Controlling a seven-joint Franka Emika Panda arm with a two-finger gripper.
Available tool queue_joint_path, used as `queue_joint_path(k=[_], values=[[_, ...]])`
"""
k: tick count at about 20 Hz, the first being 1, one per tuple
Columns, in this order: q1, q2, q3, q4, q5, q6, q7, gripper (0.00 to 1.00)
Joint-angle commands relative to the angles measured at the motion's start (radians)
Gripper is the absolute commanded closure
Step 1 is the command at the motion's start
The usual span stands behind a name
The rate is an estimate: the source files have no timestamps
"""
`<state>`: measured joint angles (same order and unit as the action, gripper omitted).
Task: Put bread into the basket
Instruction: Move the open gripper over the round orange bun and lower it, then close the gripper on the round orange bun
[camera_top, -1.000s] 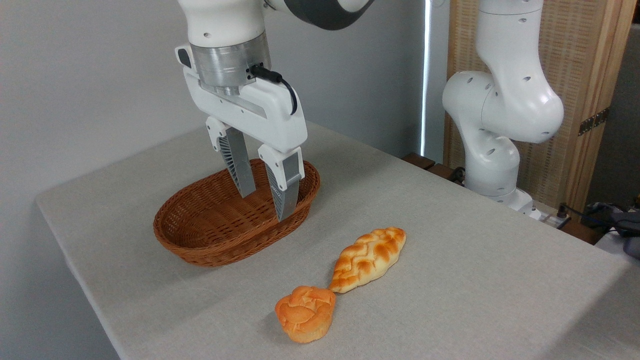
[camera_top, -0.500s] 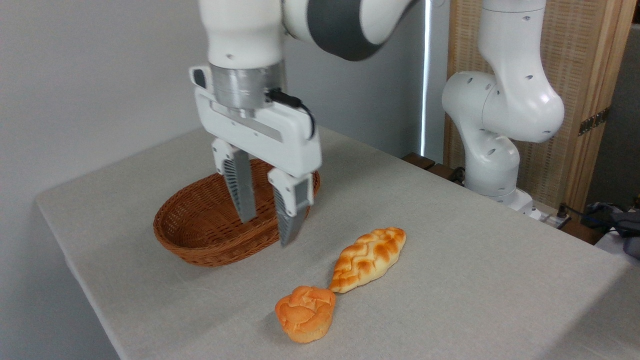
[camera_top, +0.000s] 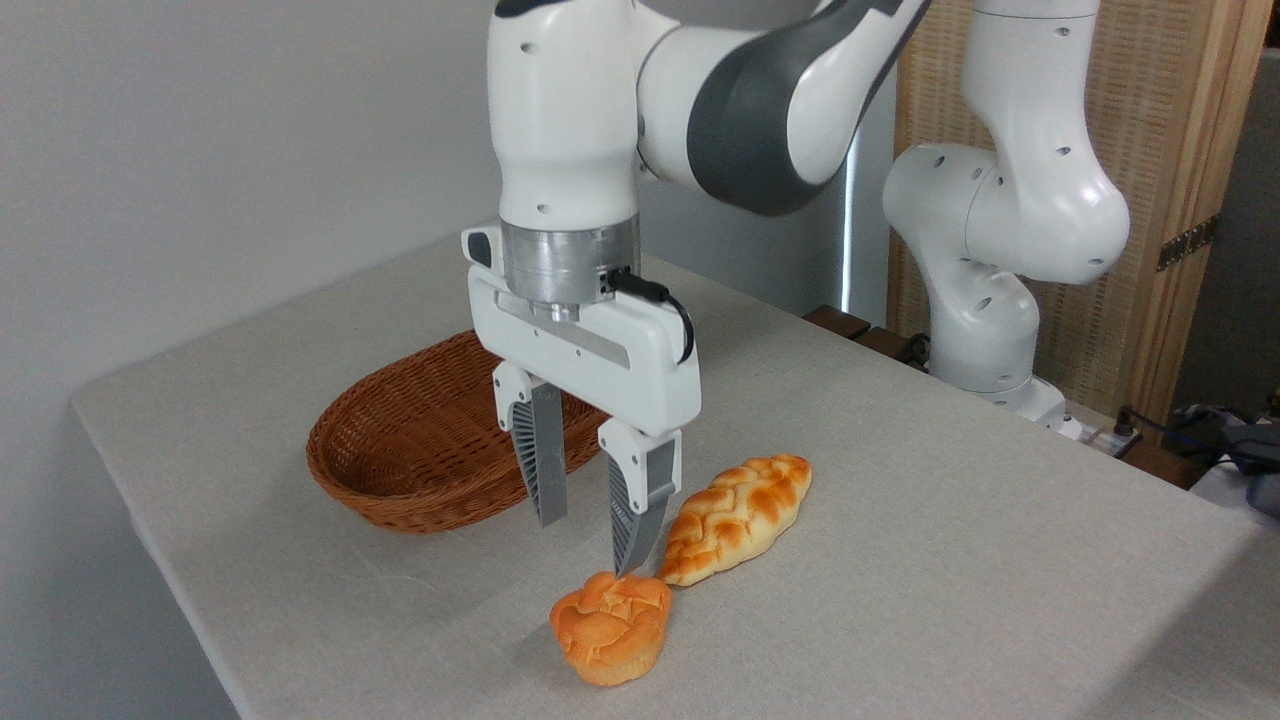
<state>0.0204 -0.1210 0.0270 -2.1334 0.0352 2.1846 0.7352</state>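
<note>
The bread (camera_top: 611, 626), a small round bun with an orange-golden knotted top, sits on the table near the front edge. My gripper (camera_top: 586, 548) hangs open just above and behind it, fingers pointing down, the right fingertip close to the bun's top. Nothing is between the fingers. The brown wicker basket (camera_top: 420, 450) lies empty to the left, partly behind the gripper.
A longer braided golden loaf (camera_top: 735, 518) lies right of the gripper, its near tip almost touching the bun. The arm's white base (camera_top: 990, 330) stands at the table's far right edge. The table's front-left edge runs well to the left of the bun.
My gripper has moved from over the basket rightward, forward and down, to just above the bun. It stays open. Bun, loaf and basket have not moved.
</note>
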Motion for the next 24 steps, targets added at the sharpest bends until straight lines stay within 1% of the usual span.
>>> queue_joint_path(k=[1, 8, 12, 14, 17, 22, 24], values=[[-0.005, -0.026, 0.004, -0.06, 0.009, 0.069, 0.012, 0.0], [-0.008, 0.007, 0.004, -0.062, 0.011, 0.079, 0.026, 0.0], [-0.007, 0.026, 0.007, -0.063, 0.02, 0.081, 0.026, 0.0], [-0.007, 0.043, 0.007, -0.062, 0.035, 0.083, 0.026, 0.0], [-0.002, 0.052, 0.008, -0.063, 0.081, 0.106, 0.026, 0.0], [-0.002, 0.066, 0.016, -0.063, 0.098, 0.126, 0.027, 0.0], [-0.002, 0.067, 0.017, -0.063, 0.147, 0.141, 0.026, 0.0]])
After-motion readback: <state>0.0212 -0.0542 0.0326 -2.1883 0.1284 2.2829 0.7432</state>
